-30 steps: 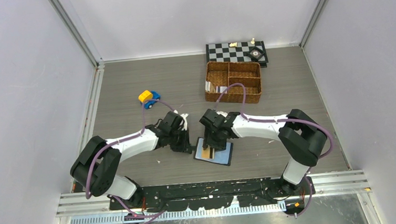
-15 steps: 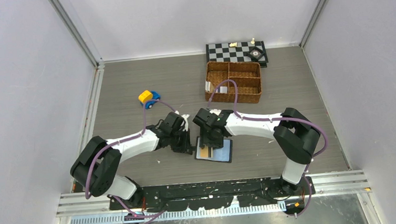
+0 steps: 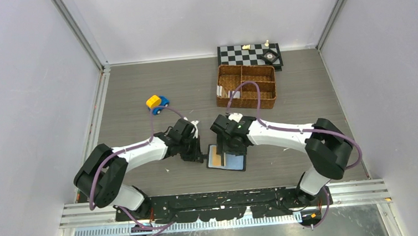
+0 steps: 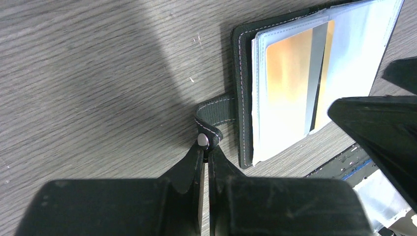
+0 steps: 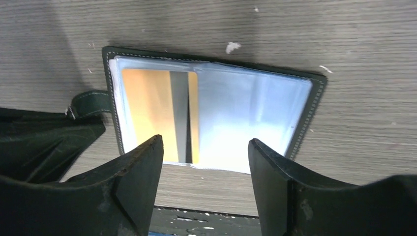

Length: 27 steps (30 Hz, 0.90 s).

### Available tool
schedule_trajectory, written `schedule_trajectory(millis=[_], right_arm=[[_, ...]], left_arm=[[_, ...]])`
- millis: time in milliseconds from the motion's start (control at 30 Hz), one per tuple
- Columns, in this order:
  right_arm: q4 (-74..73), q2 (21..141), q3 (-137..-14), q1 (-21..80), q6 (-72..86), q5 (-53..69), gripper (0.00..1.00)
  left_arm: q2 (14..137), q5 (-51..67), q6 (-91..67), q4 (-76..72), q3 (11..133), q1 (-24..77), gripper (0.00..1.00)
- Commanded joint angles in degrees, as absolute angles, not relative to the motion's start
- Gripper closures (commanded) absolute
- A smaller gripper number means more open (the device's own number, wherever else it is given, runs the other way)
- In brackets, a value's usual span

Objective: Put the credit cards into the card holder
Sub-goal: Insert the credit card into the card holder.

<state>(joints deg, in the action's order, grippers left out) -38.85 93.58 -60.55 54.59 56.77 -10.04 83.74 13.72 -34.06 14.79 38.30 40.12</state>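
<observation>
The card holder (image 3: 238,163) lies open on the table near the front edge, clear sleeves up. A tan-orange credit card (image 3: 216,161) with a grey stripe sits in its left sleeve, also clear in the right wrist view (image 5: 147,108) and the left wrist view (image 4: 287,73). My left gripper (image 4: 206,152) is shut on the wallet's snap tab (image 4: 209,115) at the wallet's left side. My right gripper (image 5: 204,142) is open and empty, hovering just above the wallet's near edge (image 5: 255,108). No other loose cards show on the table.
A brown wicker divided basket (image 3: 247,86) stands behind, with pale flat pieces in its left compartment. A chessboard (image 3: 249,54) lies at the back. A yellow and blue toy car (image 3: 157,103) sits at the left. The black front rail (image 3: 229,197) runs just below the wallet.
My right gripper swung left over the wallet, then came back a little right. The orange card now shows more fully in the left sleeve. The left gripper has kept its hold.
</observation>
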Motion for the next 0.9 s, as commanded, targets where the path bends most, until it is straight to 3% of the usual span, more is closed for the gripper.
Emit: schedule_trajectory(millis=[0, 267, 867], right_arm=[[-41.4, 88.3, -59.2, 54.1, 54.8, -14.2, 0.28], [-43.0, 87.5, -56.0, 52.2, 53.0, -13.8, 0.21], [-47.2, 94.0, -54.6, 52.1, 51.2, -19.0, 0.2]], left_arm=[[84.0, 10.5, -33.5, 17.4, 36.2, 40.0, 1.0], [84.3, 10.7, -33.4, 17.1, 36.2, 39.9, 1.0], [81.8, 9.7, -33.2, 17.0, 35.2, 39.7, 1.0]])
